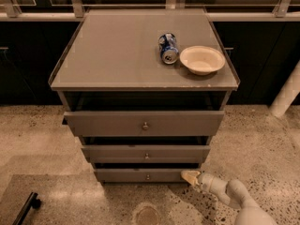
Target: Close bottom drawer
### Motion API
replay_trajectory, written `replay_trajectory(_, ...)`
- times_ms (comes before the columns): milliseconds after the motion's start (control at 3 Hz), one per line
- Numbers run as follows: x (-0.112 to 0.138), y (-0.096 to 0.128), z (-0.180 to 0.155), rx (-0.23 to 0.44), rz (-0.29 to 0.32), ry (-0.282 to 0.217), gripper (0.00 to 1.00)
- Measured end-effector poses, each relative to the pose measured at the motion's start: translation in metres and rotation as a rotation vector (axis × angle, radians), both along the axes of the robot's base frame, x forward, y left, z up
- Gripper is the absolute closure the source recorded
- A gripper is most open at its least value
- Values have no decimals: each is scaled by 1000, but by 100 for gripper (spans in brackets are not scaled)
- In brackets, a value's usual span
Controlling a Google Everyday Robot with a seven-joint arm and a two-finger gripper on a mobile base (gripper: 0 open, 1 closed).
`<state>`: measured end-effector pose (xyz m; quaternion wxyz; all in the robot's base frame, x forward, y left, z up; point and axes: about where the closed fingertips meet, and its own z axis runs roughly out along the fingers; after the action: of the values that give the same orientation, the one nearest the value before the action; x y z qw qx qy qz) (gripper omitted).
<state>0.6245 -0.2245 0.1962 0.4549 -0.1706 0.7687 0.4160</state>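
While the speckled stone floor (37,139) fills the lower half of the view, the grey wooden table (117,50) with three drawers stands at the centre. Each drawer shows a dark gap above its front. The tallest grey drawer (103,123) sits uppermost, with the mid-sized grey drawer (112,153) under it. The bottom drawer (126,175), grey with the slimmest front, is lowest, at about 6 o'clock from the table's top and just above the floor.

A white robot arm (229,193) comes in from the 5 o'clock corner and ends in a cream-tipped hand (190,176). The hand is low by the floor, at the right end of the bottom drawer's front, so the drawer stretches away from it toward 9 o'clock. It seems to touch the panel's end. Whether the hand is clenched or released cannot be told.

On the table's top, toward 3 o'clock, sits a cream round bowl (202,59). A blue metal can (168,48) lies on its side just beside the bowl, at its 9 o'clock. A small round metal knob (147,176) marks the middle of the bottom drawer's front, well apart from the hand, at its 9 o'clock.
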Motion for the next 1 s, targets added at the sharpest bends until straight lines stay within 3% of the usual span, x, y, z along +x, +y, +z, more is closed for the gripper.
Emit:
replay_trajectory(667, -1, 1, 1, -3, 2, 0, 100)
replay_trajectory(1000, -27, -10, -1, 17, -34, 43, 100)
